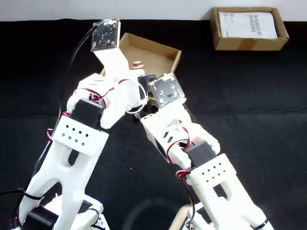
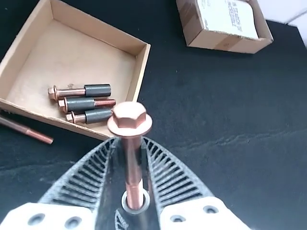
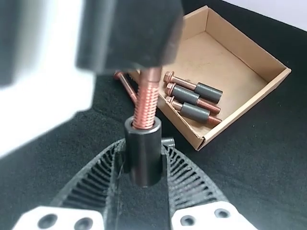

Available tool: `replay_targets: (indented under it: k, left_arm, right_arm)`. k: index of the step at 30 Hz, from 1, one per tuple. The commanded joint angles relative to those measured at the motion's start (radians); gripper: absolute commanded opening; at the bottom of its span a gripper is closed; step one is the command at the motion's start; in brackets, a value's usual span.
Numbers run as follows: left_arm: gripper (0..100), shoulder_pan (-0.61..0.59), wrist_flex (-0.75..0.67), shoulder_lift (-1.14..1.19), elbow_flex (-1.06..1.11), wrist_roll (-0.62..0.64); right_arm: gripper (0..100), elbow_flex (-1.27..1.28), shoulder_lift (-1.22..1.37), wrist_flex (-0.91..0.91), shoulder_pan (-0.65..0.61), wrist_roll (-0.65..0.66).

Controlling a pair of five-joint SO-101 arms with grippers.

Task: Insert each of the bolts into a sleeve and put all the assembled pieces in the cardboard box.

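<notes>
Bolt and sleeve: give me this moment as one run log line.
left gripper shut on bolt | right gripper shut on sleeve | bolt tip in sleeve mouth | cardboard box holds three assembled pieces

Likely a lab bench, black cloth (image 1: 268,120)

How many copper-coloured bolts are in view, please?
5. Three sleeved bolts in the brown cardboard box; a fourth bolt in the left gripper; a fifth bolt loose beside the box. Others may be hidden.
</notes>
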Motion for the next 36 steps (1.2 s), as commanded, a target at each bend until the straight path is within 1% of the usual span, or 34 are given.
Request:
replay_targets:
  k: [1, 4, 13, 14, 15, 17, 20, 22, 26, 29, 33, 36]
  left_arm:
    - [1, 0.010, -0.017, -0.028, 0.010, 0.026]
    - [1, 0.027, -0.005, -0.041, 0.031, 0.069]
    - [1, 0.148, 0.014, -0.262, 0.179, 0.057]
    - [1, 0.159, 0.014, -0.283, 0.194, 0.029]
    - [3, 0.166, 0.014, -0.305, 0.209, -0.015]
    - [9, 0.180, 0.014, -0.344, 0.248, -0.097]
    - [21, 0.171, 0.014, -0.403, 0.300, -0.101]
    - [26, 0.170, 0.023, -0.444, 0.320, -0.106]
    - [28, 0.168, 0.069, -0.503, 0.321, -0.109]
    - [28, 0.122, 0.094, -0.529, 0.321, -0.161]
    - [28, 0.001, 0.100, -0.584, 0.303, -0.230]
    - [28, -0.068, 0.121, -0.644, 0.271, -0.301]
  right_arm:
    - [0.7, -0.051, -0.039, -0.024, 0.016, 0.000]
    - [0.7, -0.051, -0.039, -0.025, 0.016, 0.000]
    - [0.7, -0.053, -0.039, -0.025, 0.016, 0.000]
    - [0.7, -0.053, -0.039, -0.025, 0.016, 0.000]
    - [0.7, -0.053, -0.039, -0.025, 0.016, 0.000]
    - [0.7, -0.053, -0.039, -0.025, 0.016, 0.000]
    - [0.7, -0.053, -0.039, -0.024, 0.016, 0.000]
    - [0.7, -0.053, -0.039, -0.022, 0.016, 0.000]
    - [0.7, -0.053, -0.039, -0.021, 0.025, 0.000]
    - [0.7, -0.053, -0.039, -0.021, 0.038, 0.000]
    - [0.7, -0.053, -0.039, -0.021, 0.044, 0.000]
    - [0.7, -0.058, -0.031, -0.024, 0.044, 0.002]
